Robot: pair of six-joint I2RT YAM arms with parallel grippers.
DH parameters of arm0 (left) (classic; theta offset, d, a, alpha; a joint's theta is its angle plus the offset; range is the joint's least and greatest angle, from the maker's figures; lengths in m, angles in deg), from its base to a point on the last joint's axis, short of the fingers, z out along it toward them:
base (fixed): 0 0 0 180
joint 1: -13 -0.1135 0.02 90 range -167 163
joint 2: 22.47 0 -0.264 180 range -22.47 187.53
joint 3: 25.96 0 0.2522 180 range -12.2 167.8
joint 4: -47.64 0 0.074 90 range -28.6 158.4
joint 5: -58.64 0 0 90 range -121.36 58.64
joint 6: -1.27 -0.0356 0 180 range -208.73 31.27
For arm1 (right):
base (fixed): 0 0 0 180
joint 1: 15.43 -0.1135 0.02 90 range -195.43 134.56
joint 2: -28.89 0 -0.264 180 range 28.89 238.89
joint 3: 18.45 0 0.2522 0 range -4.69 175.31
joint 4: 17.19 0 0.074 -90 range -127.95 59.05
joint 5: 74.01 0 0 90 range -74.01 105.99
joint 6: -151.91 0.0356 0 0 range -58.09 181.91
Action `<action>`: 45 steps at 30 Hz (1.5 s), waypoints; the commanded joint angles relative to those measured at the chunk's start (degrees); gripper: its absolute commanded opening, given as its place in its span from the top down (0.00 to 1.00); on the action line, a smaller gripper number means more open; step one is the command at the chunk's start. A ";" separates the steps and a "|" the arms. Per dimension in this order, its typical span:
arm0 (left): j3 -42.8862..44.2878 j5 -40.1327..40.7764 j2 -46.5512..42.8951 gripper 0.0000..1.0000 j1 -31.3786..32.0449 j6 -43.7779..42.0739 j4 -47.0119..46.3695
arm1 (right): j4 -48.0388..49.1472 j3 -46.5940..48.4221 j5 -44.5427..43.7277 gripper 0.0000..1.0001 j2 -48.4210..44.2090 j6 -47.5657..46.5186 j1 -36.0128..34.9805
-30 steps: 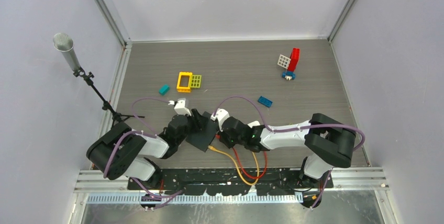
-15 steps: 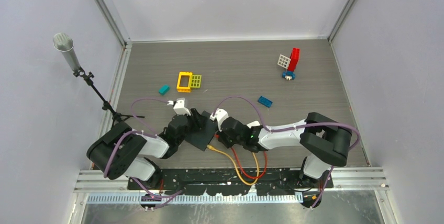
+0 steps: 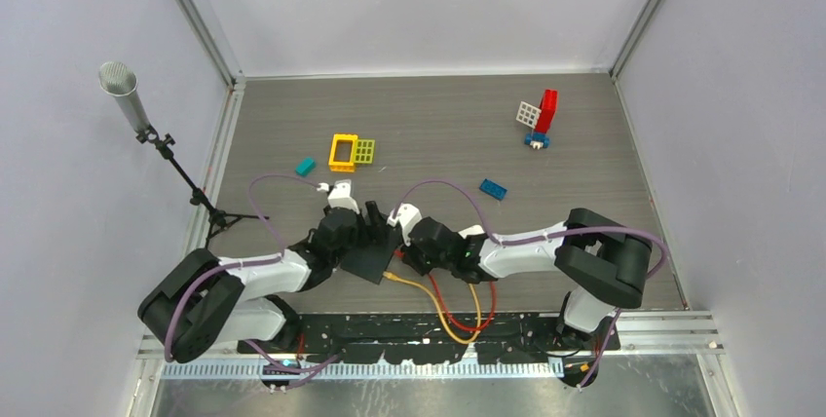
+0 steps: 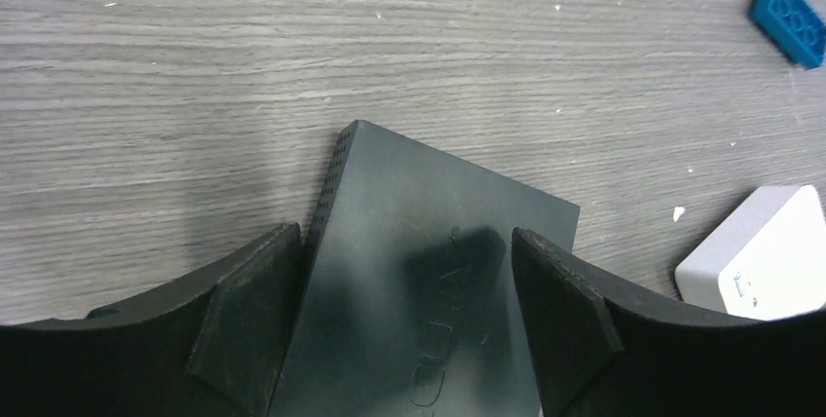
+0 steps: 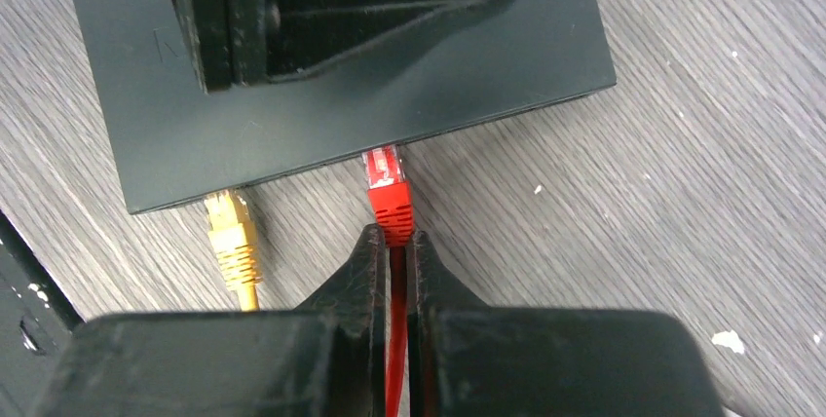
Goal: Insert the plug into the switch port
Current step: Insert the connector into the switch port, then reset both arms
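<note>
My right gripper (image 5: 394, 242) is clamped on the red cable (image 5: 394, 339) just behind the red plug (image 5: 387, 188). The plug's tip meets the black switch's (image 5: 468, 95) near edge at 12 o'clock. A yellow plug (image 5: 231, 222) sits at its 9 o'clock. My left gripper (image 4: 401, 246) straddles the switch with its jaws spread apart.

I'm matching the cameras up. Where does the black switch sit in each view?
Top external: switch low centre.
Left wrist: switch bottom centre, between the fingers.
Right wrist: switch across the top, red plug at its edge.
Shared landmark: grey wood-grain table.
</note>
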 commanded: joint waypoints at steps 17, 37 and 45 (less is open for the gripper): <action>21.45 14.18 -17.48 0.00 -7.74 -7.74 48.32 | 8.67 2.51 1.47 0.56 1.38 2.04 0.72; 14.79 7.54 -40.85 0.00 -7.56 -1.79 62.71 | -24.90 -9.88 -22.12 0.40 -60.14 17.62 0.71; 18.87 8.64 -41.52 0.00 -7.56 2.10 69.56 | -37.54 -13.55 -32.45 0.36 -84.72 20.21 0.71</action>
